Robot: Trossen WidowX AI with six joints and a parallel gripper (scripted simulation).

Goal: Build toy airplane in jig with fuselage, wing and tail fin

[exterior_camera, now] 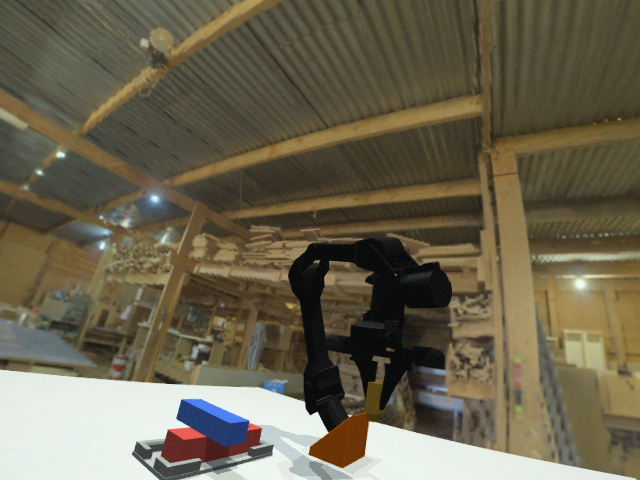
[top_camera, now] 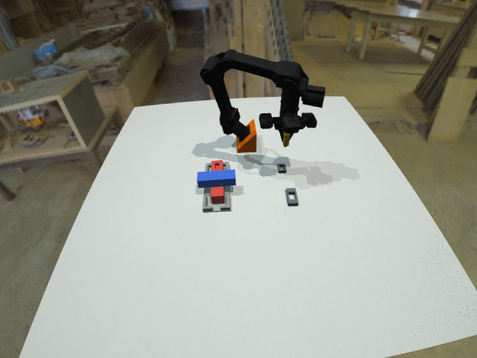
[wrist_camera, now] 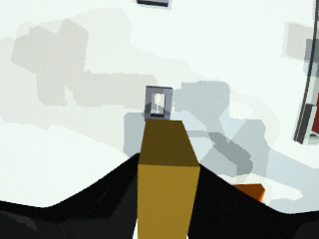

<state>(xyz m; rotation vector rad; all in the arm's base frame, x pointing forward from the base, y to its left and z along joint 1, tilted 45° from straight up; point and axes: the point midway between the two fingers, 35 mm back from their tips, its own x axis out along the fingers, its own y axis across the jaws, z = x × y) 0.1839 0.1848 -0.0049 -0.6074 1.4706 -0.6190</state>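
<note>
The red fuselage (top_camera: 218,193) (exterior_camera: 181,443) lies in the grey cradle (top_camera: 217,208) (exterior_camera: 155,463) at the table's middle left. The blue wing (top_camera: 216,177) (exterior_camera: 212,421) sits crosswise on top of it. An open socket (top_camera: 217,165) shows at the fuselage's far end. My gripper (top_camera: 285,142) (exterior_camera: 377,408) (wrist_camera: 161,162) is shut on the yellow tail fin (top_camera: 285,137) (exterior_camera: 373,398) (wrist_camera: 166,195) and holds it upright in the air, to the right of the cradle. A small empty grey holder (top_camera: 282,168) (wrist_camera: 159,103) lies right below it.
A second small grey holder (top_camera: 291,200) lies nearer the front. An orange wedge (top_camera: 247,139) (exterior_camera: 343,439) (wrist_camera: 251,191) stands by the arm's base, behind the cradle. The cradle with the fuselage shows at the right edge of the wrist view (wrist_camera: 307,119).
</note>
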